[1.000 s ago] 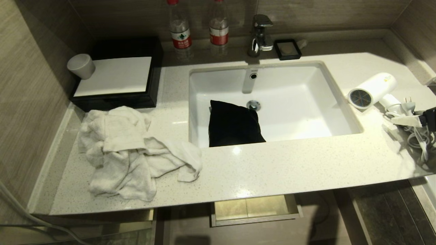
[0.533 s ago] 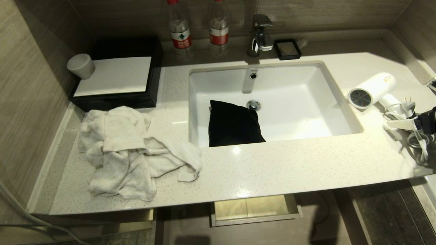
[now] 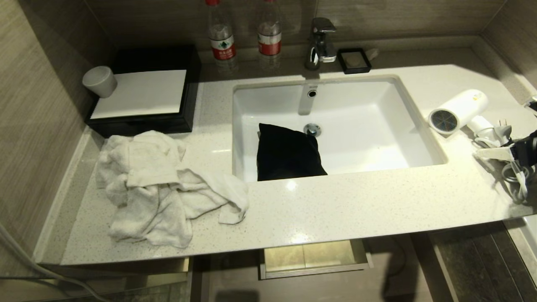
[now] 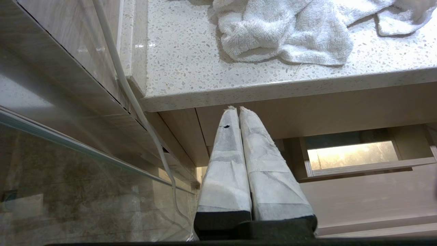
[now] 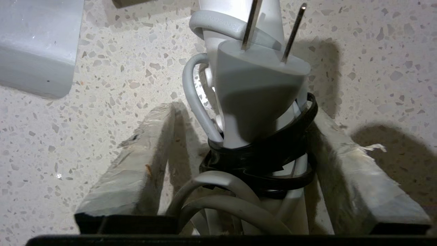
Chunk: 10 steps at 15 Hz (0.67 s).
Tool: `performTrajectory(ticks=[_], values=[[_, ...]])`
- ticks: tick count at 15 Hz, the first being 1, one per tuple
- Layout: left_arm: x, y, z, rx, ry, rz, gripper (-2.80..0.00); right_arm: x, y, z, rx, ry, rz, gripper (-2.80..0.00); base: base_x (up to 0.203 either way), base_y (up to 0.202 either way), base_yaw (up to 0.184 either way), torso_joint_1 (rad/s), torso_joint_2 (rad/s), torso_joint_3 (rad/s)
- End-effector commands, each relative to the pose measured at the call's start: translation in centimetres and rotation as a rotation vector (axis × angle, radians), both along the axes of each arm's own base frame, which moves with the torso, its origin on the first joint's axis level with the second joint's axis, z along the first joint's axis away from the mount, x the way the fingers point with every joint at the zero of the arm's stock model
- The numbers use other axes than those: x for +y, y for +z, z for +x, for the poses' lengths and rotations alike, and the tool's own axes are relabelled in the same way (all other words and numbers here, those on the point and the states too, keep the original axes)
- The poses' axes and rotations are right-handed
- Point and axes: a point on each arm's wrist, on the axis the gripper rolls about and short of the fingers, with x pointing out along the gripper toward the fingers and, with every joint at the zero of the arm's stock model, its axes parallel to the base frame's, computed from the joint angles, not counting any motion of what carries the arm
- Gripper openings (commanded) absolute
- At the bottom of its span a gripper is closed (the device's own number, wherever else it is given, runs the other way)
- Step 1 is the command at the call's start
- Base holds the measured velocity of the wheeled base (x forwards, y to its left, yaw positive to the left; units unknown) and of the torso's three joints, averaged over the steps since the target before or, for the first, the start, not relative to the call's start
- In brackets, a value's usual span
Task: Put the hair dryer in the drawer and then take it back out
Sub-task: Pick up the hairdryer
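right wrist view – right tool (image 5: 239,136) spread, straddling the hair dryer (image 3: 459,110) handle and cord – left tool (image 4: 239,108) pressed together.

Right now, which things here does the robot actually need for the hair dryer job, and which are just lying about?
Job: hair dryer on the counter; open drawer below; right gripper around its bundled cord.

Lying about: towel, black bag in the sink, two bottles, cup.

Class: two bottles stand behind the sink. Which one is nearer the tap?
The red-labelled bottle, the right-hand one, beside the tap; the other bottle stands farther left.
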Motion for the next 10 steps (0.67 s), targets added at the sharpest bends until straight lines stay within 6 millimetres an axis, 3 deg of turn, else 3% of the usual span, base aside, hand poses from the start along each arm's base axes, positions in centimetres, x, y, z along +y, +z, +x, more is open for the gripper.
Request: performTrajectory(ticks=[1, 5, 10], values=[[0.0, 0.0, 0.0, 0.0, 0.0, 0.0, -2.8, 0.1, -0.2, -0.1, 0.002, 0.012, -0.013, -2.8, 0.0, 0.0, 0.0, 0.0, 0.0, 0.0], [0.0, 0.0, 0.0, 0.0, 0.0, 0.0, -2.8, 0.3, -0.1, -0.5, 0.016, 0.018, -0.011, -2.8, 0.0, 0.0, 0.0, 0.0, 0.0, 0.0], [0.0, 0.0, 0.0, 0.0, 0.0, 0.0, -2.8, 1.0, 1.7, -1.6, -0.019, 0.017, -0.034, -2.8, 0.0, 0.0, 0.0, 0.0, 0.0, 0.0]])
